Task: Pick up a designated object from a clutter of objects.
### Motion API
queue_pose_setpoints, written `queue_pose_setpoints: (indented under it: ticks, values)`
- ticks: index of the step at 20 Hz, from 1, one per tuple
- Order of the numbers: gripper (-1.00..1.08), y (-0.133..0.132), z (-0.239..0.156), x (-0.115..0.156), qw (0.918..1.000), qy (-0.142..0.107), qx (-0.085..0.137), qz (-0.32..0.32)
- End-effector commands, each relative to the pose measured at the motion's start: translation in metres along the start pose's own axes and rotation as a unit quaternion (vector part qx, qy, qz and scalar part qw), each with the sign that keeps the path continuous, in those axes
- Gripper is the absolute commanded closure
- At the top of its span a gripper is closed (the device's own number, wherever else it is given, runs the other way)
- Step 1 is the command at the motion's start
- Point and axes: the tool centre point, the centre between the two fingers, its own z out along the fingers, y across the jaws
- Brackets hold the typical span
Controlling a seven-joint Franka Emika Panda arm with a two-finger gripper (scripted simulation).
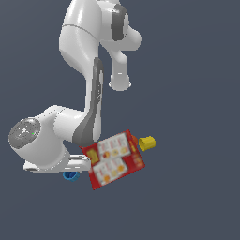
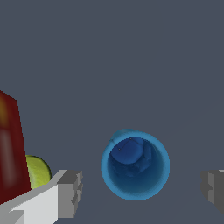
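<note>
The designated object, a small blue cup point(image 2: 135, 165), stands upright with its mouth facing the wrist camera. My gripper point(image 2: 142, 192) is open, with one grey finger point(image 2: 70, 192) on each side of the cup and clear gaps between them. In the exterior view the blue cup point(image 1: 70, 175) peeks out from under the white hand point(image 1: 65, 164), mostly hidden by it. The rest of the clutter lies beside it: a long red cracker box point(image 1: 115, 159) to the exterior view's right, and a yellow cup point(image 1: 146, 143) on its side beyond the box.
In the wrist view the red cracker box point(image 2: 9, 148) rises close to one finger, with a yellow-green tennis ball point(image 2: 38, 171) tucked against it. The arm's own links point(image 1: 89, 112) loom over the scene. The floor is plain dark grey.
</note>
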Motion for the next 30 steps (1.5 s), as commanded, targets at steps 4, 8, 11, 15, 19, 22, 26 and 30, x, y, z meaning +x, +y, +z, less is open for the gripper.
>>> queue_pose_setpoints:
  ticks: [4,8,11,15,19,22,26,30]
  values:
    - [-0.92,0.0,0.004,0.0,1.0,0.0,0.0,0.0]
    - [-0.92,0.0,0.022,-0.001,1.0,0.0,0.0,0.0]
    - [-0.92,0.0,0.041,-0.002,1.0,-0.001,0.0,-0.001]
    - [-0.92,0.0,0.054,-0.002,1.0,-0.001,0.0,-0.001]
    - [-0.92,0.0,0.053,-0.001,1.0,-0.001,0.0,-0.001]
    - [1.08,0.0,0.053,-0.001,1.0,-0.001,0.0,-0.001]
    - [1.08,0.0,0.053,-0.001,1.0,-0.001,0.0,-0.001]
    - [1.08,0.0,0.054,-0.001,1.0,-0.002,0.0,-0.001]
